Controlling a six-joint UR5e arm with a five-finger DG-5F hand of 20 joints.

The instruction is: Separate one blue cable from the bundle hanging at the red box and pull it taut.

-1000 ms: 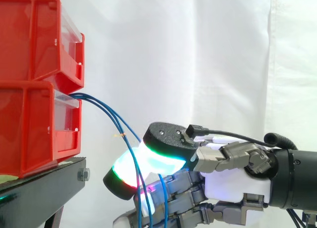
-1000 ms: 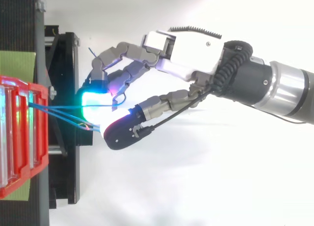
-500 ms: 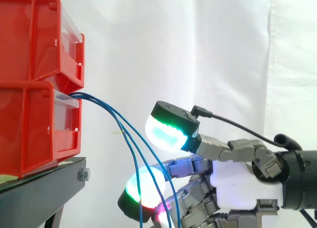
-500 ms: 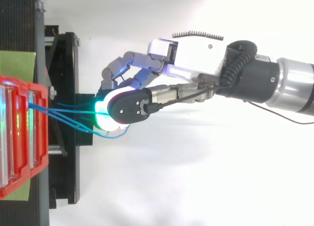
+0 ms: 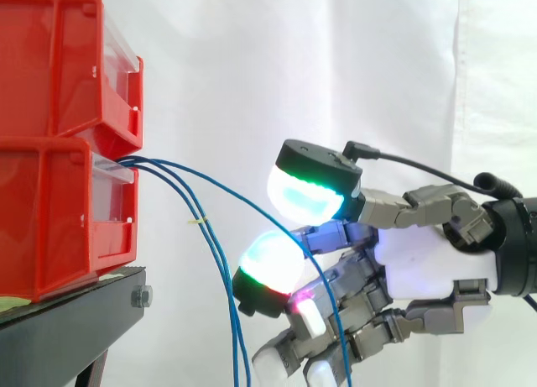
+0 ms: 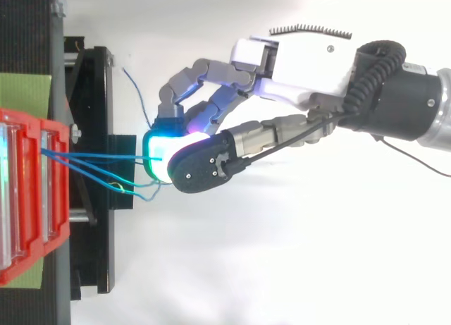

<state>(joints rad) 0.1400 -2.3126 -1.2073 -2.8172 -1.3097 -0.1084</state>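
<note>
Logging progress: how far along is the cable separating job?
Done: one thin blue cable stands apart from the other two blue cables hanging at the lower red plastic bin. In hand: the hand pinches it between fingers. Left: it curves slack, so pulling it taut.

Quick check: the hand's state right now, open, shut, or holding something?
Hand: shut on one blue cable, pinched between thumb and finger.

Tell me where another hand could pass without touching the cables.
Free: above the blue cables, between the upper red bin and the hand, before the white curtain. Crowded: below, between the black stand and the fingers, where the cables hang.
</note>
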